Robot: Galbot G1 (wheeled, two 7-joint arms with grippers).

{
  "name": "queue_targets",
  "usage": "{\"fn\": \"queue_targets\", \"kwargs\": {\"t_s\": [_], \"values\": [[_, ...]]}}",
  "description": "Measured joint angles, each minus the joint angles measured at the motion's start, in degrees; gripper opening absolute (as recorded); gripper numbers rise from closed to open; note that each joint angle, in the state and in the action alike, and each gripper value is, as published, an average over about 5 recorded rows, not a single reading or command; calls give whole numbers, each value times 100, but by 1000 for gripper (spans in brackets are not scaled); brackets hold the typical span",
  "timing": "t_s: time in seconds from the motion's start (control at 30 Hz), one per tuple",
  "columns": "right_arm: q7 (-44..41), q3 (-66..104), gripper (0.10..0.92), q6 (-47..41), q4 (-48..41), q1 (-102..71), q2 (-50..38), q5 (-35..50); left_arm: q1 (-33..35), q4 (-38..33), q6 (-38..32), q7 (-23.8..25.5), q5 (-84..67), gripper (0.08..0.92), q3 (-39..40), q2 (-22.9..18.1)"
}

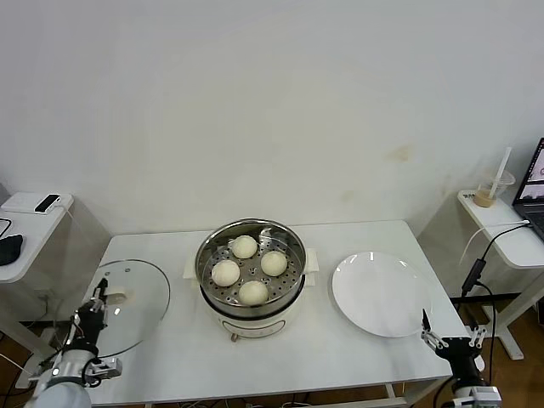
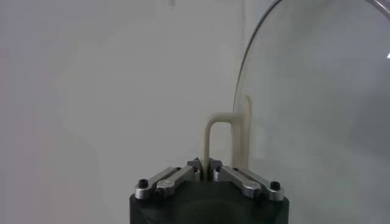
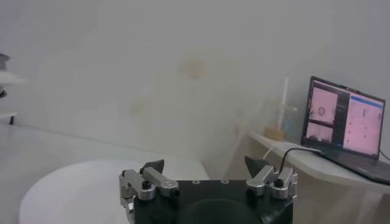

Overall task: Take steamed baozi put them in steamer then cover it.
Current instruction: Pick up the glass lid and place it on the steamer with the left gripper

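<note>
Several cream-white baozi [image 1: 244, 246] sit on the perforated tray inside the shiny steamer [image 1: 207, 252] at the table's middle. The clear glass cover [image 1: 140, 299] is at the table's left, tilted up on edge. My left gripper [image 1: 96, 311] is shut on the cover's pale cream handle [image 2: 210, 137], with the glass [image 2: 317, 109] standing beside it in the left wrist view. My right gripper [image 1: 448, 340] is open and empty at the table's front right corner, next to the white plate [image 1: 378, 293]; it also shows in the right wrist view [image 3: 205, 165].
A side table [image 1: 25, 229] with a phone stands at the left. Another side table [image 1: 501, 229] at the right holds a drink cup [image 1: 491, 190] and a laptop [image 3: 344, 125], with cables hanging down.
</note>
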Motion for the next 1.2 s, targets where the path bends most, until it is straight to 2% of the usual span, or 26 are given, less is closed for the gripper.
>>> {"fn": "queue_targets", "kwargs": {"t_s": [0.33,0.6,0.93,1.2], "values": [[-25,-19,823,-18,1,-36,-76,-67,56,-736,354,601,-113,145,-262,330],[-44,-99,823,39,34,-95,-24,-218,-109,-1306,724,995,-282,145,-20,626],[-4,-280,823,27,70,-73,-2,-472,-724,-1730,1423,1362,-496,145,955,952],[61,-433,823,-31,-14,25,14,-599,-1567,-1691,1938,1696,-225,145,2164,724]]}}
